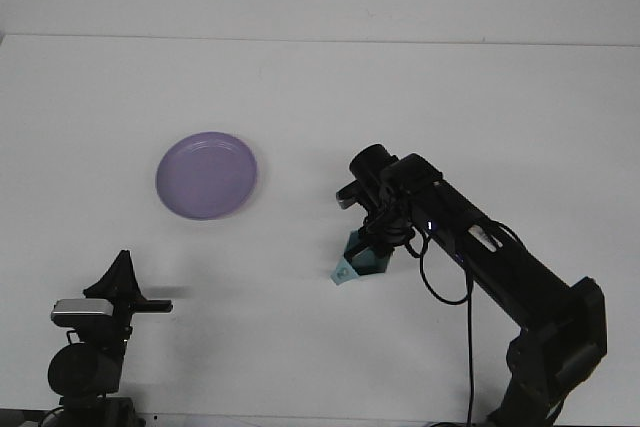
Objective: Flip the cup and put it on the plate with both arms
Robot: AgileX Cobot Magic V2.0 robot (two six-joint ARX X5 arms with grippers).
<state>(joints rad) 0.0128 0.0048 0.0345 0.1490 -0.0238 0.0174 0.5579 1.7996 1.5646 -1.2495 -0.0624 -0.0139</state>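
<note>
Your right arm is holding the cup low over the white table (330, 87), right of the plate.

Your right gripper (370, 252) is reaching forward and down from the lower right, clamping the small teal plastic cup (358, 262), which is tilting, well apart from the round lilac plate (206, 174). Your left gripper (128, 292) is resting below the plate; its fingers are shut.

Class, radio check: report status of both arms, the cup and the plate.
Right gripper shut on cup, low by the table. Left gripper idle, fingers shut. Plate bare, path clear.
</note>
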